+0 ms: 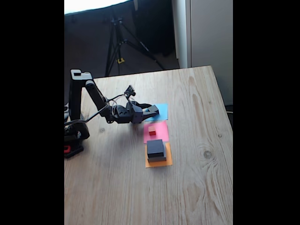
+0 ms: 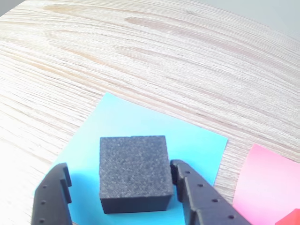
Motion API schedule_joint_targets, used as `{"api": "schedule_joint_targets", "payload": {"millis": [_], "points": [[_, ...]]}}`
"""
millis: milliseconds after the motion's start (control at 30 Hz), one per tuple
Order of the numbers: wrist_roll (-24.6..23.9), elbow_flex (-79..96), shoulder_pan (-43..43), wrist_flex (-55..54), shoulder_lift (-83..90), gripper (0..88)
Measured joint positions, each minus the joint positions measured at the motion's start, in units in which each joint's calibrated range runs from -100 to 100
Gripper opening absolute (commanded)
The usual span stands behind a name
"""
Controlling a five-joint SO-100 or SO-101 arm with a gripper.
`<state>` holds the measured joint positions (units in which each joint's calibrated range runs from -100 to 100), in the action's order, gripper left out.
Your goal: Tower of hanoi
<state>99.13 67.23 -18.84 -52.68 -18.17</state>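
The end effector (image 2: pixel 123 187), spread, straddles one small black cube (image 2: pixel 133 171); one red cube (image 1: pixel 152 132), two stacked slabs (image 1: pixel 156 151).

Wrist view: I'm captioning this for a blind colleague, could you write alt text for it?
A small black cube sits on a blue paper square, between the two open fingers of the tool, which stand on either side with a small gap. Around it is a pale wooden table; a pink paper square shows at right.
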Motion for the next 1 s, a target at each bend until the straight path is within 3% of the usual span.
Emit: {"api": "schedule_joint_targets", "payload": {"millis": [267, 400, 500, 600, 767, 1000], "points": [[0.00, 0.00, 0.62, 6.16, 8.38, 22.5], [0.00, 1.22, 0.72, 14.25, 16.93, 14.0], [0.00, 4.09, 1.03, 18.73, 24.28, 0.3], [0.00, 7.13, 1.03, 25.54, 32.92, 0.3], [0.00, 8.52, 1.03, 41.63, 47.71, 0.3], [0.00, -3.91, 1.03, 76.94, 60.45, 0.3]]}}
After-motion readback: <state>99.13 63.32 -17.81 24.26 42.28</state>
